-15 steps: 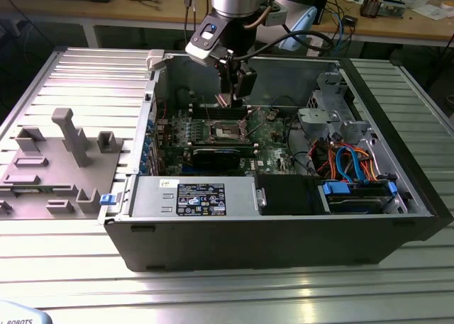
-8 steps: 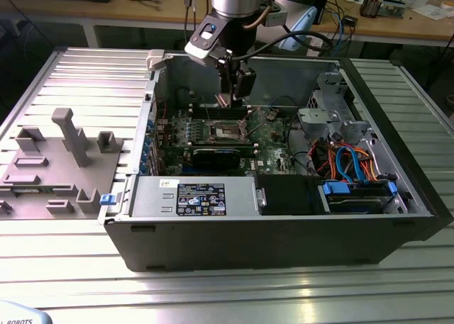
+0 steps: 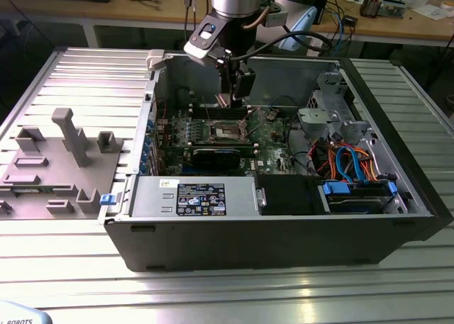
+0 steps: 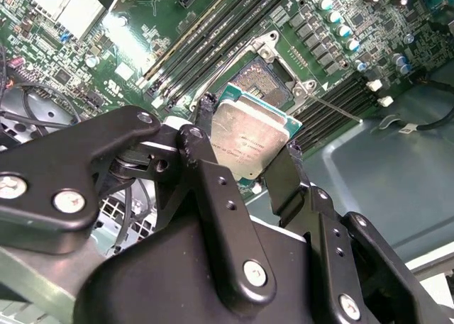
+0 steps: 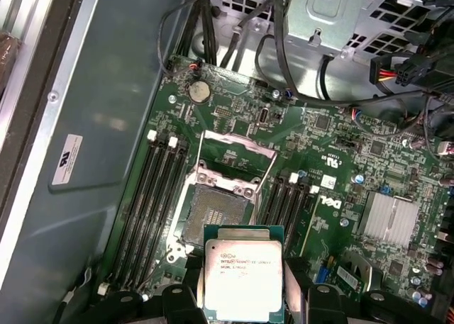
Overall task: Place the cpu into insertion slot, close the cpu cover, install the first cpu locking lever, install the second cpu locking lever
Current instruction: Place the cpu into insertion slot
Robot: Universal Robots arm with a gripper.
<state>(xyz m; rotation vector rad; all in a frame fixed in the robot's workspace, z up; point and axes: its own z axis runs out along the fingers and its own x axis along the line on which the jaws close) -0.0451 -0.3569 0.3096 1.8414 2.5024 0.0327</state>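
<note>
Gripper [image 4: 248, 136] is clamped on the cpu [image 4: 245, 134], one black finger [image 4: 206, 118] against each of two opposite edges, so the chip is carried by its rim and its dull metal top is left untouched. In the second wrist view the chip sits tilted between the fingers with its green border showing at the far edge. That edge hold is judged deliberate: it keeps the underside free to meet the socket and keeps the fingers off the contact field. In the first wrist view the insertion slot [image 5: 216, 214] lies bare on the motherboard [image 5: 340, 168], between two banks of memory slots [image 5: 159, 196]. The cpu cover [image 5: 240, 141] is swung up on the far side of the slot, leaving the opening unobstructed from above. The chip is apart from the slot, held above it and offset toward the camera side; no contact is evident. The exterior view has the arm reaching down into the open computer case [image 3: 284, 239], with its tool hanging over the middle of the board. Assessment: the insertion step is in hand and not done, and the cover is not closed.
</note>
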